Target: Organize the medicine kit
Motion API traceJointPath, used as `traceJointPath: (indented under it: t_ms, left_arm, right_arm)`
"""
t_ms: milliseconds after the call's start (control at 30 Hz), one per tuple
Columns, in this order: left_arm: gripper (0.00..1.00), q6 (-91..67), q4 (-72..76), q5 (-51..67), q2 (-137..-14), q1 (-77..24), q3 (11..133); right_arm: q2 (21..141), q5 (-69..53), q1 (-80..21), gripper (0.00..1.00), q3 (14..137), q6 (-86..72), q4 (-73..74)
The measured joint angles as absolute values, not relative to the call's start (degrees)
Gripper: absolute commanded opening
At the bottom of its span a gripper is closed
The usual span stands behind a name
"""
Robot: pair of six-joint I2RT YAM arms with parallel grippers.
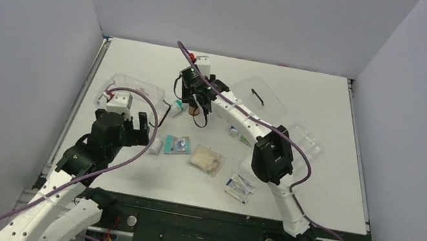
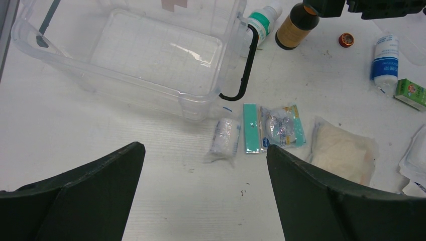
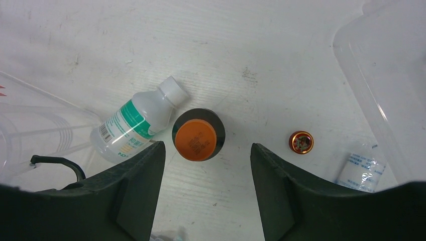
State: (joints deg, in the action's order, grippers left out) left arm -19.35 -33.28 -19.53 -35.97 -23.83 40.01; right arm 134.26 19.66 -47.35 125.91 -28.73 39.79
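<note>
The medicine kit (image 2: 115, 73) is a clear plastic box with rounded corners, open at the top. It has a faint red mark on its far wall and a black clip (image 2: 246, 65) on the side facing the supplies. It sits on the counter (image 2: 75, 135) ahead and to the left of the left claw (image 2: 203, 165), and to the left of the right claw (image 3: 207, 150).

Both claws are released and hold nothing. The left claw's fingers are spread wide above the counter. The right claw's fingers stand on either side of the brown bottle (image 3: 198, 135), with a gap on each side.

There are two bottles:
- The brown bottle stands upright and has an orange cap.
- A white bottle (image 3: 138, 120) with a green label lies on its side just beside it, close to the right claw's left finger and near the kit's wall.

One small round tin (image 3: 301, 142) lies to the right of that claw, and one blue-printed roll (image 3: 361, 168) lies further right.

Just ahead of the left claw, in a row, are:
- one wrapped gauze roll (image 2: 224, 138)
- one teal strip (image 2: 252, 128)
- one clear packet (image 2: 284, 125)
- one bagged pad (image 2: 341, 150)

One green carton (image 2: 411, 93) lies further right, and there are some white sachets (image 1: 239, 187) whose number is unclear.

The flat lid (image 1: 265, 106) and a shallow tray (image 1: 305, 142) lie to the right of the right claw.
</note>
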Motion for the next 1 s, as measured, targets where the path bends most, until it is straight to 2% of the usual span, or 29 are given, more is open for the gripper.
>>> traceJointPath:
  t_ms: [233,367,533,667,700,767,1000]
  left_arm:
    - [0.91,-19.35,-33.28,-19.53,-35.92,-23.83,40.01]
    - [0.91,-19.33,-33.28,-19.53,-35.77,-23.77,40.01]
    - [0.91,-19.35,-33.28,-19.53,-35.68,-23.68,40.01]
    - [0.91,-19.35,-33.28,-19.53,-35.68,-23.57,40.01]
    - [0.91,-19.33,-33.28,-19.53,-35.68,-23.57,40.01]
    - [0.91,-19.33,-33.28,-19.53,-35.66,-23.57,40.01]
    - [0.91,-19.35,-33.26,-19.29,-35.66,-23.57,40.01]
  right_arm:
    - [136.38,19.66,-47.35,0.5,126.98,-28.62,39.7]
    - [136.75,19.66,-47.35,0.38,127.37,-28.47,39.66]
    - [136.73,19.68,-47.35,0.31,127.66,-28.01,39.53]
    - [136.73,19.68,-47.37,0.16,127.68,-27.73,39.53]
    - [136.73,19.7,-47.37,0.07,127.7,-27.75,39.53]
    - [136.75,19.7,-47.37,0.0,127.7,-27.64,39.55]
    - [135.68,19.99,-47.37,0.0,125.38,-27.33,37.63]
